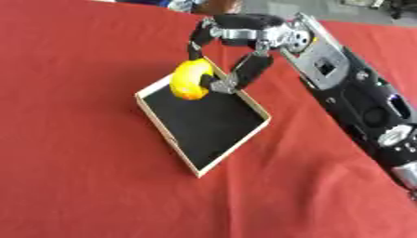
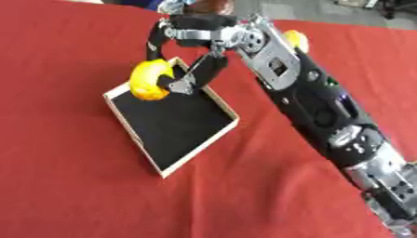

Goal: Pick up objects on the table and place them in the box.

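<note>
One red cloth (image 1: 73, 153) covers the whole table, with the shallow black-lined box (image 1: 204, 122) lying askew on it. Reaching in above the box's far corner, the right hand (image 1: 236, 51) has fingers and thumb curled around a yellow fruit (image 1: 191, 80). Only the right eye view shows a second yellow object (image 2: 296, 40) beyond the box, behind the arm.

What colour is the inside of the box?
Black, with a pale wooden rim; the box shows best in the left eye view.
</note>
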Available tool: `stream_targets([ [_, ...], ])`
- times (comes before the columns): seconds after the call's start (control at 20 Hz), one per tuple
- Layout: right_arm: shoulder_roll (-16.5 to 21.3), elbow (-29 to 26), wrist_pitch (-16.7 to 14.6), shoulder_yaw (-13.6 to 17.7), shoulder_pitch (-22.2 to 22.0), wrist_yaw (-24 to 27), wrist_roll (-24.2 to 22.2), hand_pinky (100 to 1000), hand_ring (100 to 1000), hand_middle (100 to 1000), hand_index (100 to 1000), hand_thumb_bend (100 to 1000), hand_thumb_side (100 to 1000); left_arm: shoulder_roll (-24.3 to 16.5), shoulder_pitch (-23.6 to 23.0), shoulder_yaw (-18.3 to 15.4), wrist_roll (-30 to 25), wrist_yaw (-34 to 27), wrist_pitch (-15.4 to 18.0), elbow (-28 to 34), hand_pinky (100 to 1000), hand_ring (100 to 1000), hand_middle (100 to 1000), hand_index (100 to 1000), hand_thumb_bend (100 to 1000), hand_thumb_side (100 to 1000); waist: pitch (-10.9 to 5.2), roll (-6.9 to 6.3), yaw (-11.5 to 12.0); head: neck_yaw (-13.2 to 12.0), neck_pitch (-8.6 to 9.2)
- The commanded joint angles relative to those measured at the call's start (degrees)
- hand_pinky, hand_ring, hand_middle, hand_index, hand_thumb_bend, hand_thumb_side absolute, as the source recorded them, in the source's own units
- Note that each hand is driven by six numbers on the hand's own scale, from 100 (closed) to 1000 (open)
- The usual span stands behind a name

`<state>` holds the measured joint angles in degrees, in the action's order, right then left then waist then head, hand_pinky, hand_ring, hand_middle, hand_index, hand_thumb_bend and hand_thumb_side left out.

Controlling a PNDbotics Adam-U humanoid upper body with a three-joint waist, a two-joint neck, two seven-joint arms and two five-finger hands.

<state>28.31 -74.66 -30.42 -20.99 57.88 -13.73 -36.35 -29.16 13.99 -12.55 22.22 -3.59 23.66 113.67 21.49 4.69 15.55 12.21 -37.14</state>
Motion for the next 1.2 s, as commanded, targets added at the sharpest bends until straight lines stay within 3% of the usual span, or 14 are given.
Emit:
stream_targets([
  [0.05, -0.18, 0.70, -7.26, -0.28, 0.64, -2.37, -6.11, 796, 622, 415, 526, 100, 200, -0.81, 0.34, -0.28, -0.07, -0.10, -0.08, 0.93, 819, 702, 835, 881, 113, 642, -1.03, -0.37, 0.12, -0.12, 0.91],
  [0.2, -0.55, 1.37, -8.85, -0.95, 0.23, -4.82, -6.09, 801, 659, 465, 576, 100, 204, -0.75, 0.29, -0.32, -0.08, -0.12, -0.12, 0.93, 819, 702, 835, 881, 113, 643, -1.02, -0.29, 0.22, -0.19, 0.91],
  [0.3, -0.57, 1.38, -9.71, -0.86, 0.01, -6.61, -5.39, 808, 725, 536, 660, 100, 213, -0.70, 0.19, -0.34, -0.09, -0.11, -0.19, 0.93, 819, 701, 835, 881, 112, 644, -1.01, -0.24, 0.20, -0.29, 0.88],
  [0.5, -0.34, 0.71, -11.88, -0.75, -0.48, -11.15, -4.05, 889, 882, 757, 857, 100, 205, -0.64, 0.13, -0.35, -0.18, -0.07, -0.27, 0.93, 819, 701, 835, 881, 112, 645, -0.96, -0.18, 0.13, -0.48, 0.78],
  [0.55, -0.27, 0.46, -12.76, -0.70, -0.64, -12.17, -3.94, 917, 923, 803, 897, 100, 250, -0.63, 0.11, -0.35, -0.18, -0.07, -0.29, 0.93, 819, 701, 835, 881, 111, 645, -0.95, -0.18, 0.11, -0.53, 0.77],
  [0.65, -0.09, -0.20, -14.48, -0.50, -0.95, -13.59, -3.63, 961, 985, 844, 919, 100, 396, -0.60, 0.06, -0.36, -0.20, -0.07, -0.34, 0.93, 819, 701, 835, 881, 111, 645, -0.92, -0.20, 0.06, -0.65, 0.72],
  [0.8, 0.39, -1.72, -16.57, 0.08, -1.28, -13.59, -2.89, 981, 1000, 870, 941, 100, 484, -0.63, 0.02, -0.40, -0.19, -0.07, -0.37, 0.93, 819, 702, 835, 882, 113, 644, -0.93, -0.24, -0.06, -0.87, 0.73],
  [0.9, 0.85, -3.15, -17.48, 0.61, -1.44, -12.71, -2.44, 989, 1000, 884, 952, 100, 512, -0.62, 0.02, -0.41, -0.18, -0.09, -0.37, 0.93, 819, 702, 835, 882, 115, 644, -0.95, -0.24, -0.16, -0.97, 0.79],
  [1.2, 1.99, -7.34, -17.12, 2.76, -1.49, -9.54, -1.10, 992, 1000, 893, 956, 100, 450, -0.73, -0.04, -0.42, -0.07, -0.10, -0.36, 0.93, 819, 702, 834, 882, 116, 640, -1.03, -0.40, -0.30, -1.17, 0.73],
])
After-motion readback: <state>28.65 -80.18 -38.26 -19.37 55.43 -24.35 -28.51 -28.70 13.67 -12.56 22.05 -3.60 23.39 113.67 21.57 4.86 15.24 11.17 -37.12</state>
